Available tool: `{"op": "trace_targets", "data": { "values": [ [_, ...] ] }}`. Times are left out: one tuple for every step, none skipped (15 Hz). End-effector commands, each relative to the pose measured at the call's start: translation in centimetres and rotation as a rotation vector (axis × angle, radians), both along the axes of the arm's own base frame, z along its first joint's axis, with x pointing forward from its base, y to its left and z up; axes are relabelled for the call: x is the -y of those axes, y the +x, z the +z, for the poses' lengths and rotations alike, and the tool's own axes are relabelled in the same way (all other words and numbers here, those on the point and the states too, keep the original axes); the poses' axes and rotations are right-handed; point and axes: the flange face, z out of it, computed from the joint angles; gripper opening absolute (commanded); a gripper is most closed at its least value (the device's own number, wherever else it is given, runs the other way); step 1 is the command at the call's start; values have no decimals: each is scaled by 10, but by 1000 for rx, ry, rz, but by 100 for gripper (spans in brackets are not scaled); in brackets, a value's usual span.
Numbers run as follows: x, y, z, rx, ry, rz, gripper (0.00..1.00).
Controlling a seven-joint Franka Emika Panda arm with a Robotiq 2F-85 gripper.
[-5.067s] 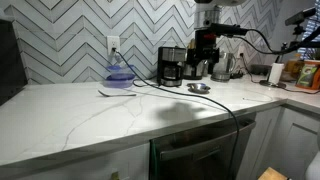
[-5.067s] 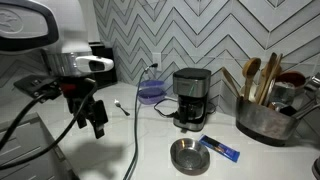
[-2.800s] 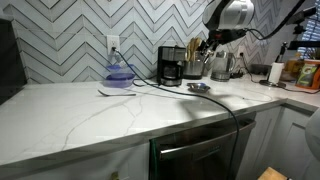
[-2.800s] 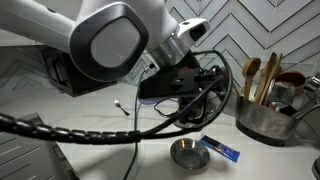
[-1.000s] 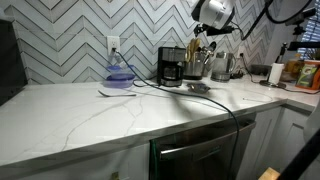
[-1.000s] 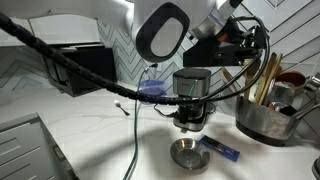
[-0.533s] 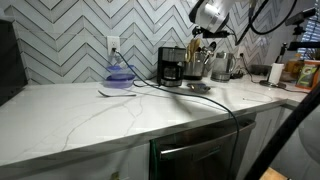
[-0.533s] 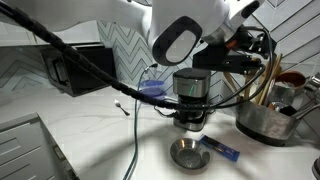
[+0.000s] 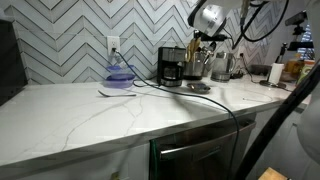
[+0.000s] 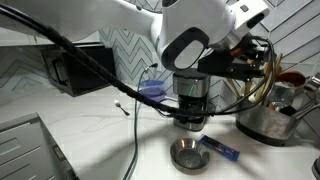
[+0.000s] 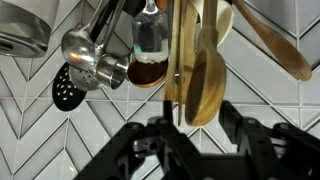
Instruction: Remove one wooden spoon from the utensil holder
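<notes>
Fingers (image 11: 250, 140) of my black gripper (image 11: 190, 140) stand apart, and I read the long light-brown wooden spoon (image 11: 205, 85) at twelve o'clock from them, its length running twelve-to-six toward the gap.

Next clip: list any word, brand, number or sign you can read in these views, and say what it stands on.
No text can be read in any view.
Blue packet on the counter: any print is too small to read.
Coloured package at the far end of the counter: blurred, unreadable.
Coffee maker: no legible brand or marking.
</notes>
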Motion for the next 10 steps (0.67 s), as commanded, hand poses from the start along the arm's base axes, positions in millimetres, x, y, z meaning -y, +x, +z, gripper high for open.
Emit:
{"op": "trace_targets", "data": {
  "values": [
    [7, 4, -1, -9, 30, -1, 22],
    [7, 4, -1, -12, 34, -1, 15],
    [7, 4, -1, -12, 37, -1, 6],
    [6, 4, 0, -9, 48, -3, 4],
    [5, 4, 1, -7, 52, -3, 6],
    [4, 4, 2, -3, 55, -4, 6],
    [4, 3, 4, -2, 54, -4, 7],
    [3, 3, 6, 2, 51, -4, 7],
    [3, 2, 8, 7, 47, -7, 7],
    [2, 1, 10, 10, 46, -6, 7]
  ]
}}
